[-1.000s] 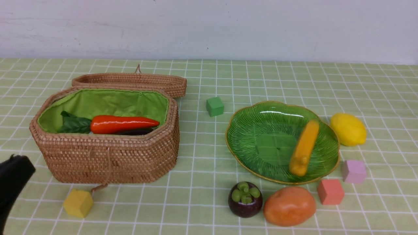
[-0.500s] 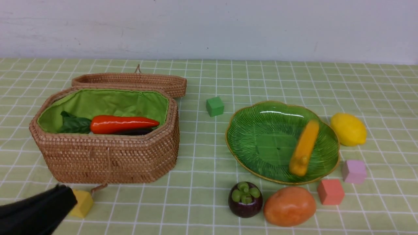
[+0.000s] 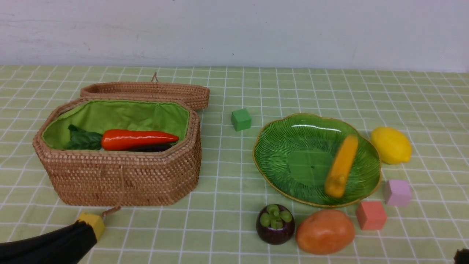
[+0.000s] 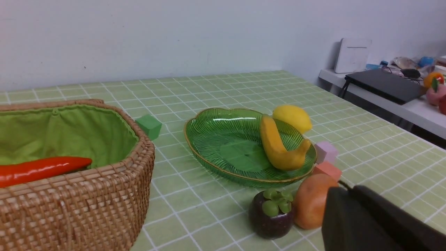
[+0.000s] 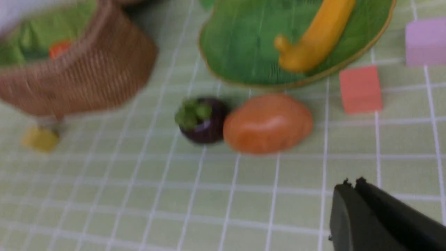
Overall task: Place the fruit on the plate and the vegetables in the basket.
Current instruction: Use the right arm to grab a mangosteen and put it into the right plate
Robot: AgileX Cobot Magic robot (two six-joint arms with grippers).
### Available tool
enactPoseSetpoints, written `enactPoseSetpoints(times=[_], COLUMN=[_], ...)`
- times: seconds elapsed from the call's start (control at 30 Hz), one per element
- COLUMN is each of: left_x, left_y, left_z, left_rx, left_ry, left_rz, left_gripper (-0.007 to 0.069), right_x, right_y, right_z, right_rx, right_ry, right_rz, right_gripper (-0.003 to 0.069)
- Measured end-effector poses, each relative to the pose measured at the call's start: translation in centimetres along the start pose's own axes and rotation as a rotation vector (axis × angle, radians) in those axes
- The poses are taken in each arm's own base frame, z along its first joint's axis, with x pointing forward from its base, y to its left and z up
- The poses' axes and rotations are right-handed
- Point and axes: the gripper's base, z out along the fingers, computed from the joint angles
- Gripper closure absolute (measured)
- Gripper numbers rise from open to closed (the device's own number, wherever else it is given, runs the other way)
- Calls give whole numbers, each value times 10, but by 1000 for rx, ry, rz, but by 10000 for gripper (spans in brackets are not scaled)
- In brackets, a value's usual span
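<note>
Our left gripper (image 3: 87,234) is held up at our near left, jaws together; our right gripper (image 5: 352,183) hangs low, jaws together too.

Eggplant (image 3: 154,148) mostly hidden under carrot (image 3: 137,139). Yellow cube (image 3: 94,223) half covered by left tool (image 3: 86,234), itself cut by frame edge. Right tool (image 3: 462,256) only corner sliver in front view. Right wrist view blurred.

Banana (image 3: 340,170) lying across green plate (image 3: 278,154); lemon (image 3: 391,145), mangosteen (image 3: 275,223), potato (image 3: 325,231) beside it; carrot (image 3: 137,139), eggplant (image 3: 154,148) in open basket (image 3: 121,179).
</note>
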Motion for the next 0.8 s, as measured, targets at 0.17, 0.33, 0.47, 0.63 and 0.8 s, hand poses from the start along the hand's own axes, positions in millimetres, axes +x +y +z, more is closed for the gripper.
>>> enactPoseSetpoints(times=[0.17,0.33,0.47,0.63,0.8], left_x=[0,-2,-2,-2,-2], left_y=[0,3,3,3,3], left_z=[0,0,0,0,0], left_rx=[-4,-29,-35,-36,-36], left_ry=[-3,-19,-23,-24,-24], left_rz=[0,1,2,3,3], left_gripper=[638,638,638,637,634], right_x=[-48,-75,-86,-86,-84], right_y=[6,11,41,93,135], right_z=[28,58,86,125,159], right_rx=[11,-6,-58,-32,-1], right_ry=[294,384,472,583,612], right_rz=[-57,-61,-147,-321,-486], right_gripper=[659,659,658,621,473])
